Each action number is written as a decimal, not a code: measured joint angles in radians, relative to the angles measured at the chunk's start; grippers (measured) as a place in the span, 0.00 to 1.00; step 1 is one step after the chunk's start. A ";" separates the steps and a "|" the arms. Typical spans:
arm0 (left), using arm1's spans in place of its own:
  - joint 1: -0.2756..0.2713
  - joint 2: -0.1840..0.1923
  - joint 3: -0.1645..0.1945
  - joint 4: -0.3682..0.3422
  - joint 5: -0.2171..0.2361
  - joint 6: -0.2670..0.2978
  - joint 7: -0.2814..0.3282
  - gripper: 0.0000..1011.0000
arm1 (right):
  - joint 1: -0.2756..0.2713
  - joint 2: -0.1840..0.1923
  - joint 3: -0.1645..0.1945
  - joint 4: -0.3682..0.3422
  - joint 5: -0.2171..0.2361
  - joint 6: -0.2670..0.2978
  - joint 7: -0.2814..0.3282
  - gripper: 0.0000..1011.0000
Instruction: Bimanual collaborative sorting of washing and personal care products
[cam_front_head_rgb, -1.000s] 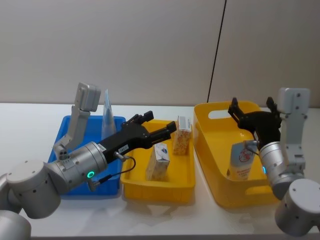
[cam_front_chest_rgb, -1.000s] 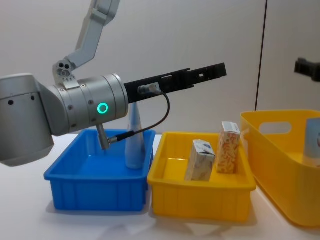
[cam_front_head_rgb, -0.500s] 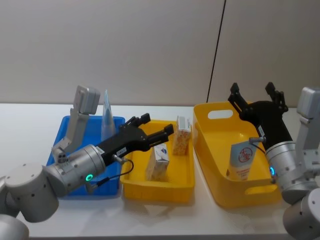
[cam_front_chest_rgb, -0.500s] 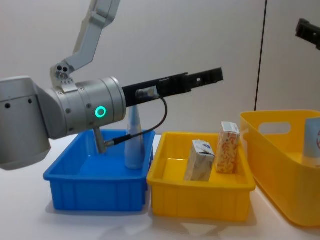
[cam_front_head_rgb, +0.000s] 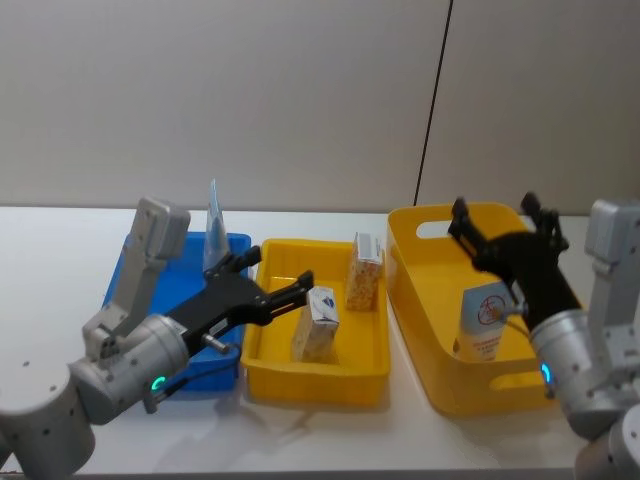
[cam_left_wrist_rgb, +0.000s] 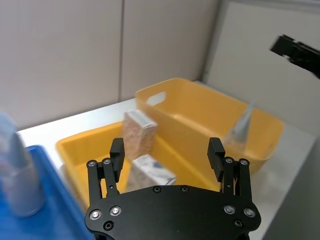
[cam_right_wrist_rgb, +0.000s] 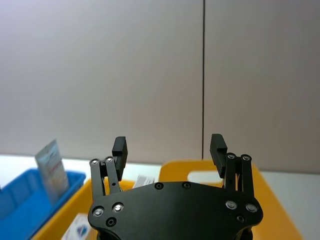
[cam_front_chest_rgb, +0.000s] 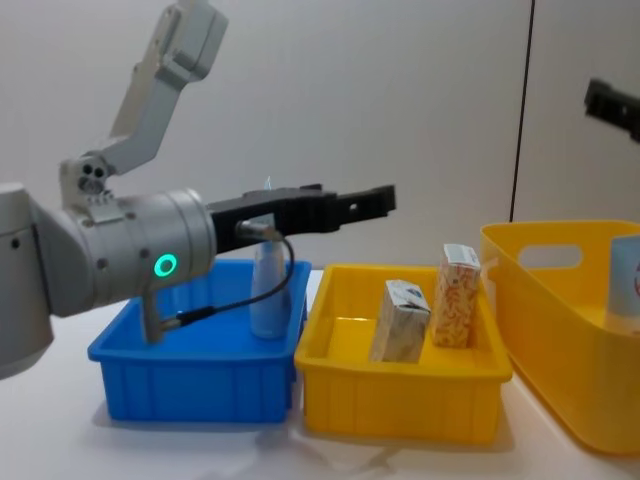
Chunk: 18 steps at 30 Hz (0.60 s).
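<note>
1. The left hand (cam_front_head_rgb: 272, 275) is left of centre in the lower half of the head view. Its fingers are spread apart, and it is raised over the seam between the blue bin (cam_front_head_rgb: 125, 270) and the small yellow bin (cam_front_head_rgb: 320, 380).
2. In the chest view this left hand (cam_front_chest_rgb: 350, 200) reaches across mid-frame, well above the bins.
3. One pale blue tube (cam_front_head_rgb: 213, 225) stands upright, crimped end up, at the far side of the blue bin, behind the left arm.
4. The whitish-blue carton (cam_front_head_rgb: 317, 325) leans slightly in the middle of the small yellow bin. The orange-patterned carton (cam_front_head_rgb: 365, 272) stands upright just beyond it, toward the far right corner.
5. The right hand (cam_front_head_rgb: 495, 210) is at the right of the head view with its fingers spread wide, held above the large yellow bin (cam_front_head_rgb: 410, 290).
6. A second tube (cam_front_head_rgb: 485, 320) with a red round logo stands inside the large yellow bin, below the right hand and apart from it.
7. All three bins sit side by side on the white worktop (cam_front_head_rgb: 50, 260).
</note>
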<state>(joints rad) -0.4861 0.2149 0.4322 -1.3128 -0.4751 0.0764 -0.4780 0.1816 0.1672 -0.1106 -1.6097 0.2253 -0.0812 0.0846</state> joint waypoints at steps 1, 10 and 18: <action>0.005 0.004 0.001 -0.007 0.006 -0.001 0.010 0.99 | -0.007 0.006 -0.005 -0.006 0.003 0.005 -0.001 0.99; 0.069 0.047 0.007 -0.088 0.077 -0.018 0.130 0.99 | -0.093 0.081 -0.055 -0.075 0.030 0.055 -0.009 0.99; 0.128 0.086 0.012 -0.161 0.141 -0.032 0.240 0.99 | -0.166 0.145 -0.098 -0.134 0.054 0.098 -0.015 0.99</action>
<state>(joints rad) -0.3582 0.3006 0.4444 -1.4742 -0.3342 0.0440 -0.2382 0.0153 0.3119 -0.2087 -1.7435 0.2790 0.0169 0.0695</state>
